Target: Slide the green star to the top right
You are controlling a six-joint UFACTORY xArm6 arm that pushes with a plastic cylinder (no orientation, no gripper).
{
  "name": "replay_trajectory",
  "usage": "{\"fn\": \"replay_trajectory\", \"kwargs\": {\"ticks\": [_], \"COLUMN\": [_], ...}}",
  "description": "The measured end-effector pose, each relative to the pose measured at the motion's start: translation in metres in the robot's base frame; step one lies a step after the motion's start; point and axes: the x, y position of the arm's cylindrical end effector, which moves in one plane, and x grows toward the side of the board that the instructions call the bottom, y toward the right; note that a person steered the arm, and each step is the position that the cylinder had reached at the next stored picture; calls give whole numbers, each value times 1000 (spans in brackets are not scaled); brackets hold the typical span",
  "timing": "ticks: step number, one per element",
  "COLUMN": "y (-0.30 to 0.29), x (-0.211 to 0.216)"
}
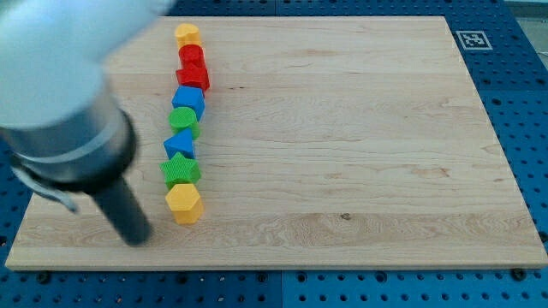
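Observation:
The green star [181, 169] lies on the wooden board [342, 137] near the view's left, second from the bottom in a column of blocks. Above it are a blue triangle [181, 145], a green round block [183, 120], a blue cube [189, 99], a red block [193, 78], a red block [191, 56] and a yellow block [187, 35]. Below it is a yellow hexagon [183, 203]. My tip [134, 237] is at the view's lower left, left of and a little below the yellow hexagon, apart from every block.
The arm's large blurred grey and black body [60, 94] covers the view's upper left corner. A black and white marker tag [470, 39] sits off the board's top right corner. Blue pegboard [527, 103] surrounds the board.

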Motion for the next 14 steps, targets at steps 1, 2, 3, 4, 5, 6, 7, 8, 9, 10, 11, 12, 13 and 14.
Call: {"fn": "replay_trajectory", "kwargs": {"ticks": [1,2,3,4,5,6,7,8,9,10,11,12,13,14], "y": [-1,6,50,102,143,186,233,280,329,354,362,362,362,361], "x": [-55,-56,-56,-56,-55,-55,-54,-53,-56,-90,-134,-178,-222,-265]}}
